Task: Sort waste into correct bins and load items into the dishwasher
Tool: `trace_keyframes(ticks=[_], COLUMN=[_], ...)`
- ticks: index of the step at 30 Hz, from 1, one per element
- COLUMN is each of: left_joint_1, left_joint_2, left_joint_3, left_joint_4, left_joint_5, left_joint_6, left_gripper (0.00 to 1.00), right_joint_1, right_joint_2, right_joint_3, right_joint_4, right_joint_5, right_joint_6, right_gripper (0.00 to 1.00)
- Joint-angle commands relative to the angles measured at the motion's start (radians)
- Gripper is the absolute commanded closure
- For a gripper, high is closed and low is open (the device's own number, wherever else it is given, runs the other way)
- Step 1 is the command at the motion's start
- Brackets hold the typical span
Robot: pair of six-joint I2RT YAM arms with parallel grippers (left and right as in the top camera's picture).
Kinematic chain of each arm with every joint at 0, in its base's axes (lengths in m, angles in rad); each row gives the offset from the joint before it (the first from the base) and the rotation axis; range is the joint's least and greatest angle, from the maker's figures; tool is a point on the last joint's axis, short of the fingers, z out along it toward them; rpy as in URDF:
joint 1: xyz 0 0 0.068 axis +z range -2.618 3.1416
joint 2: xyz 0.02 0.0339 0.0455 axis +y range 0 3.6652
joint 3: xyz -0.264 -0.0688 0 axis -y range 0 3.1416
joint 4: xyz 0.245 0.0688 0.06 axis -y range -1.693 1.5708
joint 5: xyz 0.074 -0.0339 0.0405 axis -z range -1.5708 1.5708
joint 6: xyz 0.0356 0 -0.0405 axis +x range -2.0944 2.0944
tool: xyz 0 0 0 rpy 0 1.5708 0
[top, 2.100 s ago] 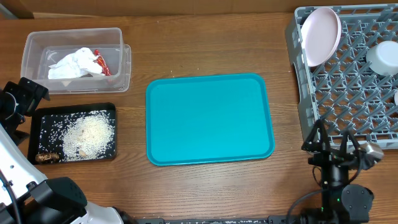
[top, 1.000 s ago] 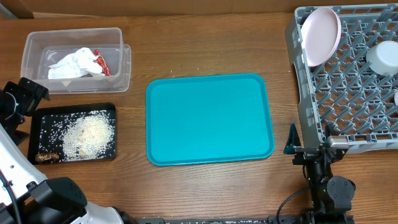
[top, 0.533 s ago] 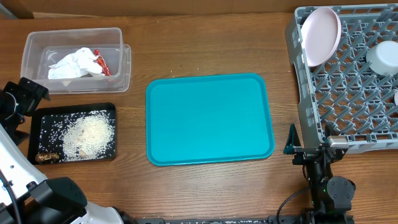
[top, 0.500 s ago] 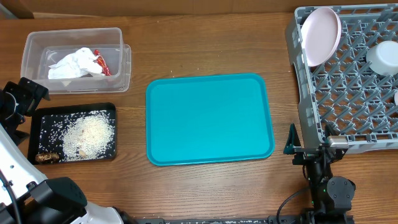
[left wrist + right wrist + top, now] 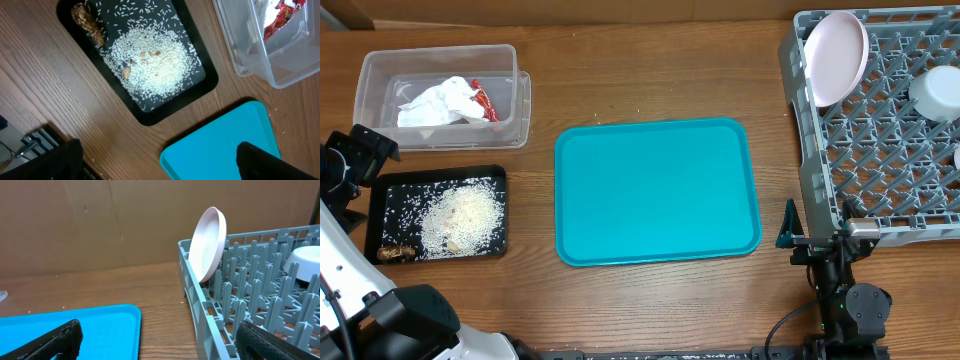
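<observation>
Crumpled napkins [image 5: 435, 103] and a red-and-white wrapper [image 5: 483, 100] lie in the clear tub [image 5: 380, 70]. Rice [image 5: 465, 215] and a brown scrap [image 5: 395, 253] lie in the black tray [image 5: 438, 172]. In the left wrist view the rice [image 5: 155, 62] and tub [image 5: 260, 55] sit far below my open, empty left gripper [image 5: 157, 167]. The grey dish rack [image 5: 800, 150] holds an upright pink plate [image 5: 837, 57] and a white bowl [image 5: 935, 92]. My right gripper [image 5: 162, 347] is open and empty, low by the rack's near corner [image 5: 200, 300], facing the plate [image 5: 207, 242].
A bare teal tray [image 5: 655, 190] lies mid-table between the bins and the rack; its corner shows in the left wrist view [image 5: 220, 140] and the right wrist view [image 5: 75, 325]. A brown cardboard wall stands behind the table.
About two seconds ago the right gripper stood turned another way by the rack's front edge; it has since swung into its present pose. Over the last second nothing has moved.
</observation>
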Motion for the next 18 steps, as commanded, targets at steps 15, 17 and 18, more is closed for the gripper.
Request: trace_keyframes(ticks=[15,17,18], left_joint_1=[-0.007,-0.007,-0.007], left_joint_2=[0.003,0.003,0.003], left_joint_3=[-0.005,-0.005,-0.005], left_joint_4=[-0.001,-0.001,-0.001], left_joint_5=[-0.008,-0.011,-0.011], left_joint_6=[-0.013,-0.009,-0.009], left_gripper=[0.0,0.0,0.0], right_joint_1=[-0.006,-0.006,-0.006], right_joint_2=[-0.01,-0.01,-0.01], right_joint_3=[-0.01,-0.01,-0.01], right_joint_4=[0.005,0.005,0.005], right_joint_5=[-0.006,-0.006,-0.006], right_joint_6=[-0.007,-0.007,-0.007], right_gripper=[0.0,0.0,0.0])
